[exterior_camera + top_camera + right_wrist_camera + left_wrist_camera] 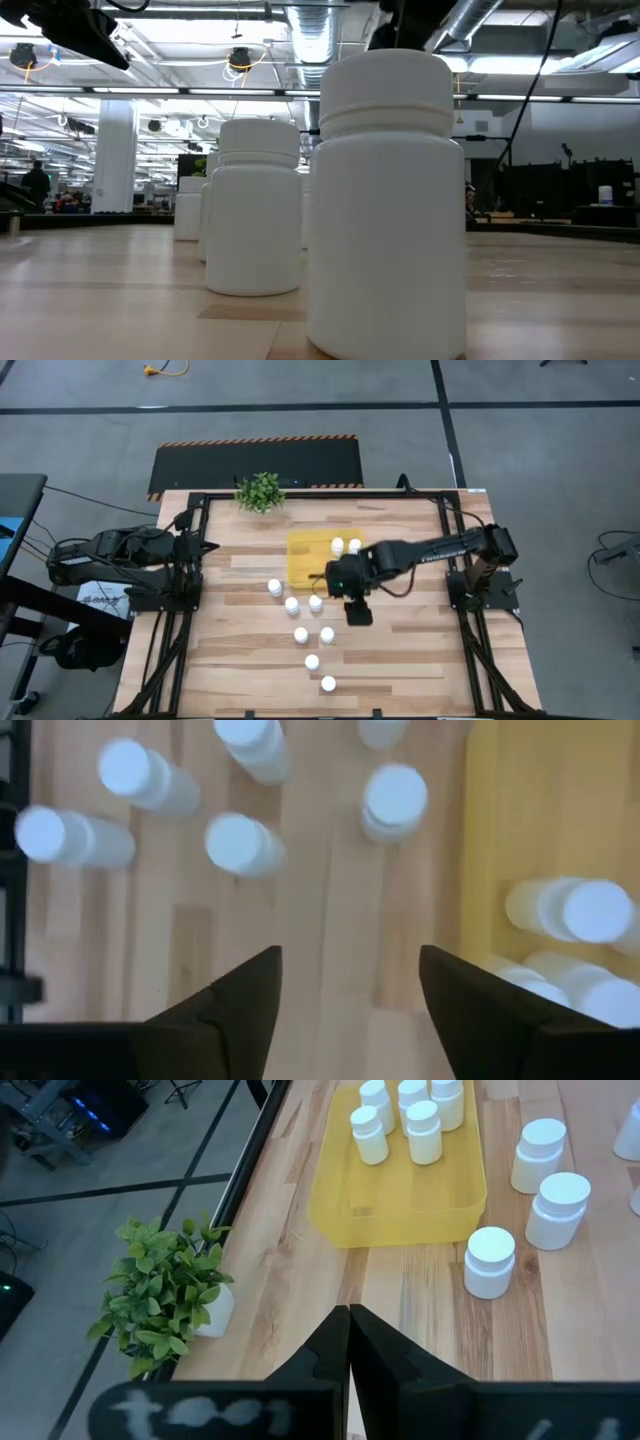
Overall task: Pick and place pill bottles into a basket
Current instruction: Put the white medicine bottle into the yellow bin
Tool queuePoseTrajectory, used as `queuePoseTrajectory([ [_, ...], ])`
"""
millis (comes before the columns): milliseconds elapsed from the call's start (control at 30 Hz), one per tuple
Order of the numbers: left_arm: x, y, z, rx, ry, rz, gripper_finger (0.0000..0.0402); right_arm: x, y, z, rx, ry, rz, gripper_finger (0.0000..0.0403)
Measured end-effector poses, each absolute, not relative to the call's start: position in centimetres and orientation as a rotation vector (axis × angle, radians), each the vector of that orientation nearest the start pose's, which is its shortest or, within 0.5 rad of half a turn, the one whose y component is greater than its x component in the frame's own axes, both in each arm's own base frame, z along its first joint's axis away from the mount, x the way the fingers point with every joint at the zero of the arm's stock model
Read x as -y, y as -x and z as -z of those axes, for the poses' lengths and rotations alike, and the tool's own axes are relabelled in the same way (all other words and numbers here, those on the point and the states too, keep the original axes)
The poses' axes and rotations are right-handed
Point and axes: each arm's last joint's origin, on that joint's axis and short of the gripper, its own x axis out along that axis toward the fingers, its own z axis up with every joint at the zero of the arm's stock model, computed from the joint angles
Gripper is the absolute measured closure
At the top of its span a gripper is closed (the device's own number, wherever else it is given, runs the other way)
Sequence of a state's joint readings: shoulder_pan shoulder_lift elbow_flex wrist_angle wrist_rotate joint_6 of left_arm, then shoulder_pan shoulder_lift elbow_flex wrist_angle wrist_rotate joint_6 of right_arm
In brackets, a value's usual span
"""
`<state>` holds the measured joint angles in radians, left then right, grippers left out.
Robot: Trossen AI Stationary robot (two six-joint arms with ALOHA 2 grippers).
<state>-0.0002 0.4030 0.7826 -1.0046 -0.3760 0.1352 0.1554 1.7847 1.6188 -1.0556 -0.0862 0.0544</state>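
I have the wooden table (400,650) with the yellow basket (303,560) near its middle, long axis running from left to right across the table. Left arm parked at the left side, left gripper (348,1342) pinched closed, nothing in it. Right gripper (352,598) hangs just off the basket's front right corner, fingers (235,995) spread wide and empty, bare wood between them. My read: between picks, a few bottles already in the basket (412,1125), seven still loose on the table in front of it. Next move, I judge, is shifting over the nearest loose pill bottle (316,602), just beside the gripper, centring the jaws and dropping straight down. All pill bottles stand upright, caps up, long axis vertical, including the front one (328,683)
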Motion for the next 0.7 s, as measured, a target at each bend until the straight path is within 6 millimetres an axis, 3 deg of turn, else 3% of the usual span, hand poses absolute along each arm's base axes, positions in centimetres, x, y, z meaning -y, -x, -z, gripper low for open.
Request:
queuePoseTrajectory([
  [200, -1.1, -5.9, -29.8, -0.642, -0.247, -0.322, 0.0401, -9.0, -35.6, -29.0, -1.168, 0.001, -0.106, 0.0162],
  [467, -1.1, -5.9, -29.8, -0.642, -0.247, -0.321, 0.0401, -10.9, -35.4, -28.8, -1.130, -0.060, -0.060, 0.0163],
  [700, -1.1, -5.9, -29.8, -0.642, -0.247, -0.321, 0.0401, -13.9, -34.3, -28.2, -1.145, -0.050, -0.136, 0.0163],
])
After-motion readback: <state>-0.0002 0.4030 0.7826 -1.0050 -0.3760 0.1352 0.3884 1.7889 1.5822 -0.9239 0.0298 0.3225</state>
